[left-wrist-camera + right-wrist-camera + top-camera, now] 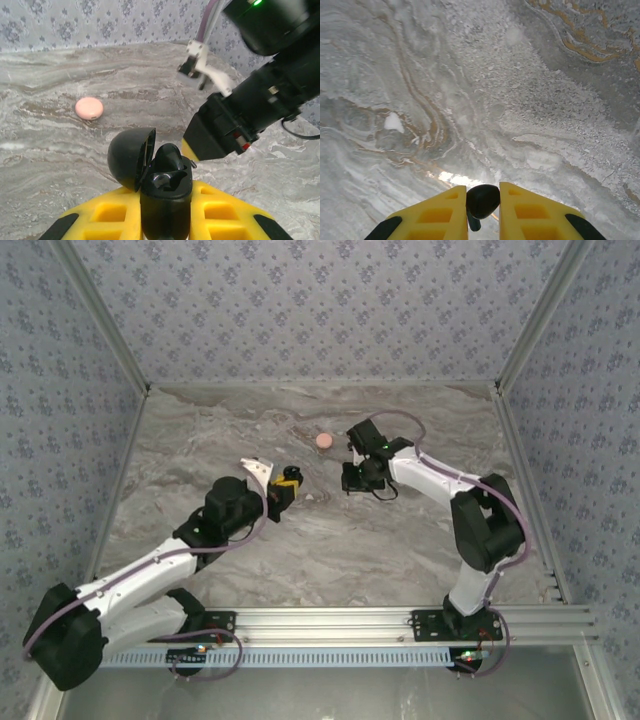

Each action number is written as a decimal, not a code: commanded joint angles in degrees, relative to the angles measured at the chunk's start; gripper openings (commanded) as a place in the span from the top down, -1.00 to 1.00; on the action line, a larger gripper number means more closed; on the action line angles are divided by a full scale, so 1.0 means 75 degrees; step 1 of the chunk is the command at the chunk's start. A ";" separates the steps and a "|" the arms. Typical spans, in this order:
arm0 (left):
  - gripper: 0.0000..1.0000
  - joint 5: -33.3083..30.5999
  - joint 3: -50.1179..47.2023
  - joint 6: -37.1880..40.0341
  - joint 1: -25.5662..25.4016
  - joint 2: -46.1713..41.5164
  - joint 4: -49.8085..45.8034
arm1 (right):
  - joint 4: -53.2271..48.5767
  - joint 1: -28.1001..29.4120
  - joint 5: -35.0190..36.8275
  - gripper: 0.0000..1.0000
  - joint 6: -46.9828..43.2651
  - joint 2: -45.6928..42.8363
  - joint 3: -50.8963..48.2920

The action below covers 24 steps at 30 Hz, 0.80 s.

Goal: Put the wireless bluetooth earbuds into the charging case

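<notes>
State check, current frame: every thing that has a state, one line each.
charging case, held in the left gripper, lid swung open
left gripper, shut on charging case
right gripper, shut on earbud
earbud, held over the table, not in the case
pink disc, lying flat on the table, clear of both grippers

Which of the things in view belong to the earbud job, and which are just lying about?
Belongs to the job:
- open charging case, held by the left gripper
- black earbud, pinched in the right gripper
- a second earbud, apparently seated in the case

Just lying about:
- pink round disc on the table
</notes>
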 commanded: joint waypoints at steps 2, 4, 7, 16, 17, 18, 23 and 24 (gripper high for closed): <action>0.62 0.0130 -0.0106 -0.0512 -0.0010 0.0388 0.0907 | 0.0536 -0.0054 -0.0310 0.63 -0.0049 -0.0691 -0.0290; 0.61 0.0204 -0.0174 -0.0618 0.0001 0.0568 0.1172 | 0.0661 -0.0055 -0.0393 0.63 -0.0079 -0.0945 -0.0326; 0.62 0.0365 -0.0220 -0.0742 -0.0005 0.0855 0.1489 | 0.0856 -0.0059 -0.0534 0.63 -0.0106 -0.1258 -0.0326; 0.62 0.0749 -0.0515 -0.1108 -0.0001 0.1492 0.2917 | 0.1420 0.0030 -0.0862 0.63 -0.0123 -0.2091 -0.0599; 0.63 0.0791 -0.0549 -0.1132 -0.0008 0.1543 0.3057 | 0.1464 0.0032 -0.0946 0.63 -0.0139 -0.2153 -0.0550; 0.62 0.0809 -0.0568 -0.1155 -0.0002 0.1585 0.3150 | 0.1479 0.0038 -0.1041 0.63 -0.0165 -0.2172 -0.0500; 0.63 0.0972 -0.0523 -0.1201 -0.0010 0.1757 0.3316 | 0.1473 0.0192 -0.1394 0.63 -0.0289 -0.2185 -0.0034; 0.63 0.1011 -0.0523 -0.1211 -0.0001 0.1767 0.3387 | 0.1482 0.0226 -0.1428 0.62 -0.0304 -0.2181 0.0026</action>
